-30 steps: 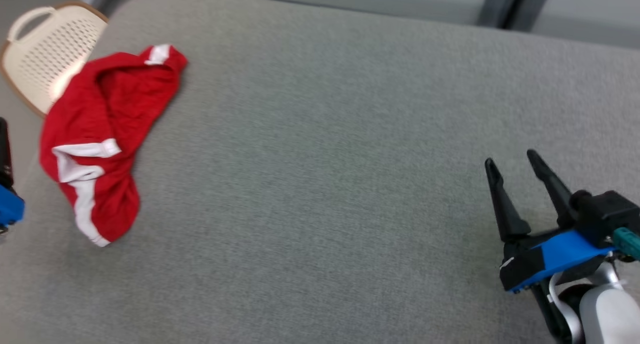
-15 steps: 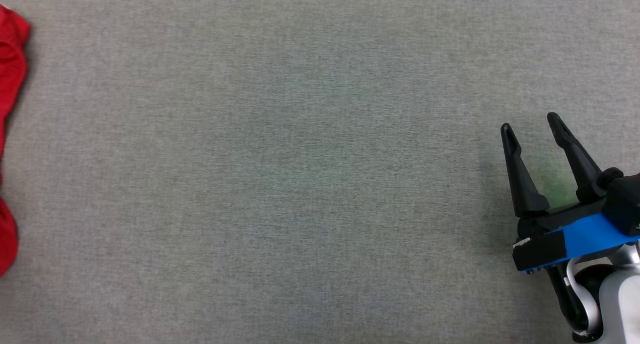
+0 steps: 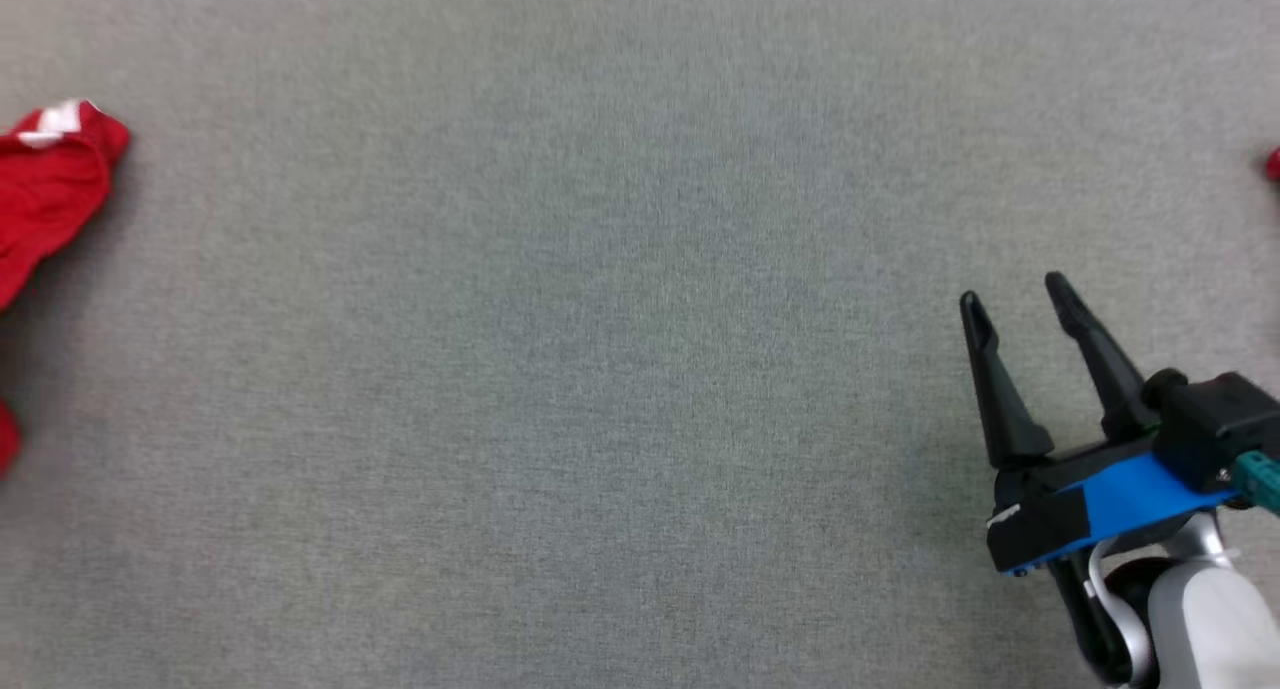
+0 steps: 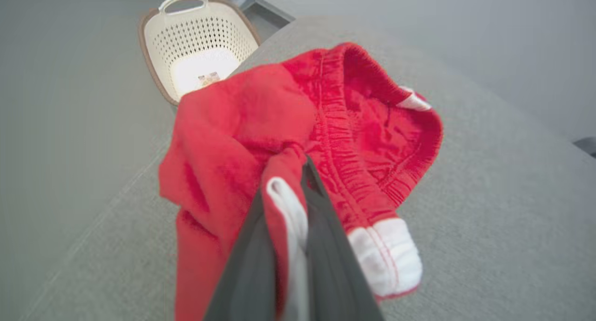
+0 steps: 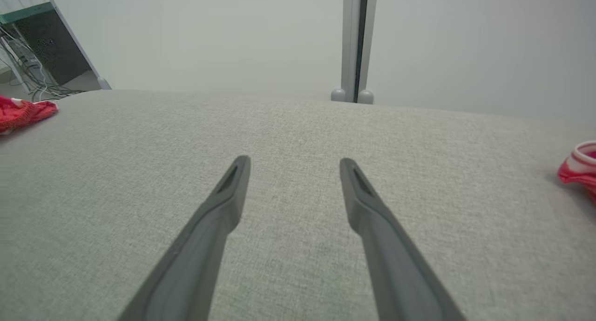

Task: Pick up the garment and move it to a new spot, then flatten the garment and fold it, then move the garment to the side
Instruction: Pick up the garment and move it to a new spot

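Newly closed, left tool (image 4: 285,183) pinches red garment (image 4: 242,120), not yet lifted; right tool (image 3: 1012,294) hovers wide.

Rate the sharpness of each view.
Head view: soft, the grey surface shows little weave. Left wrist view: left pincer, shut on the garment, blurred near the lens; basket floor washed out. Right wrist view: sharpest, weave clear around the right pincer.
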